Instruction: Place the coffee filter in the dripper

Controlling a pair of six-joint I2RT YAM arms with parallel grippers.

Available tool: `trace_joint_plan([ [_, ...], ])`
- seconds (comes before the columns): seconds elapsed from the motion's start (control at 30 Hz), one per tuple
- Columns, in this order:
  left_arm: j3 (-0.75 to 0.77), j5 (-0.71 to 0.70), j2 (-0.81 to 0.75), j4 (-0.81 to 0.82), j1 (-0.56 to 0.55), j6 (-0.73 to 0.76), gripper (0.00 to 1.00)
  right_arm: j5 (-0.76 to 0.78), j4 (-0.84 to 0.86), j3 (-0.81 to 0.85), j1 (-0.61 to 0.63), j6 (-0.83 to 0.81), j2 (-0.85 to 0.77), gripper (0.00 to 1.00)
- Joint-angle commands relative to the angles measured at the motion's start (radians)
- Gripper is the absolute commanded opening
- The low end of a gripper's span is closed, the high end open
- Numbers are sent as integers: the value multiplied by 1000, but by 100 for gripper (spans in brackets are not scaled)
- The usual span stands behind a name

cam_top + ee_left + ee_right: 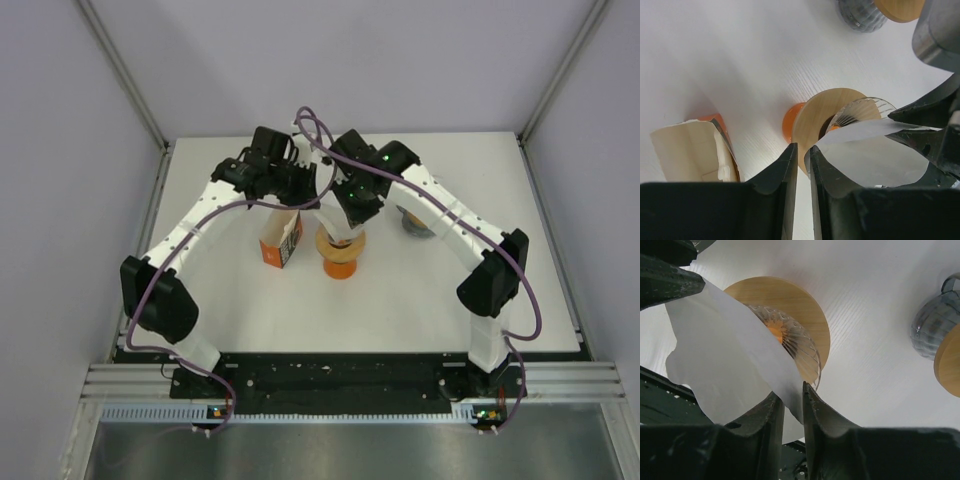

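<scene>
The white paper coffee filter (725,355) hangs stretched between both grippers just above the dripper. The dripper is a ribbed glass cone (797,342) in a wooden ring (822,107) on an orange base (340,262) at mid-table. My left gripper (801,147) is pinched on one corner of the filter (875,155), with a thin gap showing between its fingers. My right gripper (793,387) is slightly open and opening around the opposite edge, with the paper running between its fingers. In the top view both grippers (305,185) (352,200) meet over the dripper, and the filter is mostly hidden.
An open orange and cream filter box (282,243) stands just left of the dripper and shows in the left wrist view (690,150). A grey glass vessel with a wooden lid (413,222) sits to the right and shows in the right wrist view (937,330).
</scene>
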Motion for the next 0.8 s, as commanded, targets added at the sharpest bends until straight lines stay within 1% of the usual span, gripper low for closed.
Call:
trace_joint_plan([
  [0.0,-53,2,-26,-66,-56,92,21,30,224,25,1,-1,-77,25],
  [0.1,-60,4,-39,-60,-57,117,21,24,253,8,-2,-1,-109,37],
  [0.33,-71,21,-43,-57,-56,119,21,30,371,-102,-2,-19,-224,54],
  [0.57,-70,27,-40,-57,-57,120,21,47,414,-148,-3,-43,-271,56],
  [0.6,-70,24,-40,-58,-56,119,21,41,422,-157,-2,-49,-282,54],
  [0.63,-70,24,-40,-57,-57,119,21,30,436,-168,-2,-50,-288,49],
  [0.7,-66,22,-40,-57,-57,119,21,-11,466,-199,-3,-52,-308,28],
  [0.77,-62,19,-40,-58,-57,119,21,-53,497,-241,-3,-43,-330,12],
])
